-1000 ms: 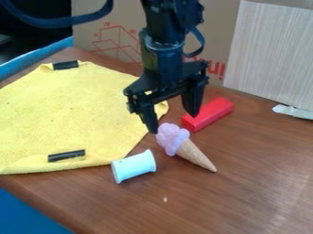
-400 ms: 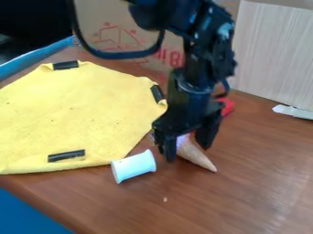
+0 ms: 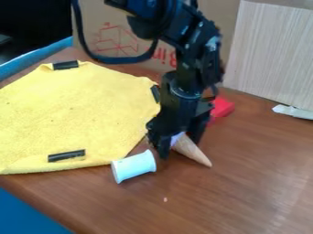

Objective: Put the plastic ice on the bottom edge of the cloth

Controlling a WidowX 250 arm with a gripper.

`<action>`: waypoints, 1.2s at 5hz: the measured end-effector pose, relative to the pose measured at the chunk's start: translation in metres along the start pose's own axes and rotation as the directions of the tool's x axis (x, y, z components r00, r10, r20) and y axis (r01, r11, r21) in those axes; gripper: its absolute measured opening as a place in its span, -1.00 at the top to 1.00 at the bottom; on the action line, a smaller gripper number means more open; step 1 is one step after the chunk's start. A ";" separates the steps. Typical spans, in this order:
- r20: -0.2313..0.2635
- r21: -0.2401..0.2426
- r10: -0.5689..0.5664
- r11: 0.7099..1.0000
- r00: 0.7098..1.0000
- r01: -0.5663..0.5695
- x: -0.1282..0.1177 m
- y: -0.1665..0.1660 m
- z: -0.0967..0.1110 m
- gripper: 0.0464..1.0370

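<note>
Brown bench (image 3: pixel 245 196) in front of cardboard (image 3: pixel 98 13) and a pale panel (image 3: pixel 269 50)

The bench had a wood-grain top with a rounded edge at lower left. Behind it stood brown cardboard with red printed line drawing and lettering. To the right, the pale panel rose upright, finely streaked. A blue strip (image 3: pixel 36 57) ran along the far left, below a dark area (image 3: pixel 36 18). Blue (image 3: pixel 24 212) filled the lower left corner. Soft light lay on the bench's right side.

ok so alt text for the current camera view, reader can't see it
A black robot hand is down at the lilac scoop of a tan plastic ice cream cone at a brown wooden table. A white plastic spool lies left, a red block behind, a yellow cloth farther left.
</note>
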State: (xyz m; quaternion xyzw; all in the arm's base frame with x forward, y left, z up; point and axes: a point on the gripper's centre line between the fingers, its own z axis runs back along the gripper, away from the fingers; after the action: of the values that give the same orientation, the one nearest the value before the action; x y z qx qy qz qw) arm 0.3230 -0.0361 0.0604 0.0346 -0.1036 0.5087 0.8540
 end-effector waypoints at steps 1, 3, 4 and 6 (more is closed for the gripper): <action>-0.021 -0.004 -0.018 1.000 1.000 0.017 0.002 0.002 0.000 -0.49; -0.064 -0.139 -0.008 0.990 0.998 -0.001 0.038 0.010 0.050 -0.49; -0.041 -0.189 0.069 0.979 0.997 -0.076 0.078 0.011 0.064 -0.49; 0.009 -0.163 0.090 0.983 0.996 -0.088 0.140 0.034 0.037 -0.49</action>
State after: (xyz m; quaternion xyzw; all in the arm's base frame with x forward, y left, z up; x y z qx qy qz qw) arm 0.3528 0.0944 0.1248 -0.0358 -0.1533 0.5359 0.8295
